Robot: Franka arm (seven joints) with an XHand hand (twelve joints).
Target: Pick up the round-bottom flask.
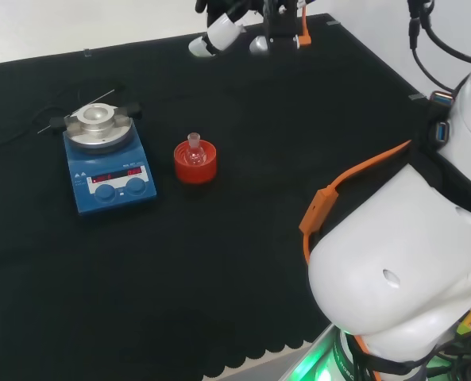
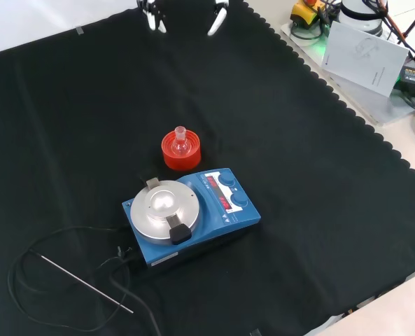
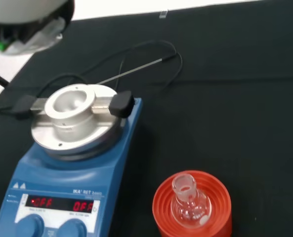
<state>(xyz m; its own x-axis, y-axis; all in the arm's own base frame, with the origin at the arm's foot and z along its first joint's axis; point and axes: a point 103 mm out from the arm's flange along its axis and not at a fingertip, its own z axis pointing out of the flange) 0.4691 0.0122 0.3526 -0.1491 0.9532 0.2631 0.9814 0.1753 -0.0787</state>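
the round-bottom flask (image 1: 194,151) sat upright, neck up, in a red ribbed stand (image 1: 195,163) near the middle of the black-clothed surface (image 1: 243,262). in the head view the stand was just right of a blue hotplate stirrer (image 1: 108,171) with a round silver top plate; in the front view the same stand (image 2: 181,150) was just beyond the stirrer (image 2: 192,213), close to its far edge but apart from it. the flask (image 2: 180,143) was clear glass and nothing could be made out inside it; the wrist view looked down on its open neck (image 3: 188,202) in the stand (image 3: 191,205), with the stirrer (image 3: 69,168) alongside. a thin metal probe (image 2: 85,282) on a black cable (image 2: 32,269) lay on the cloth at the stirrer's near left in the front view. the hand (image 1: 219,32) was at the far edge of the surface in the head view, well apart from the flask, touching nothing; its fingers (image 2: 217,17) were partly open, as their tips showed apart at the top of the front view.
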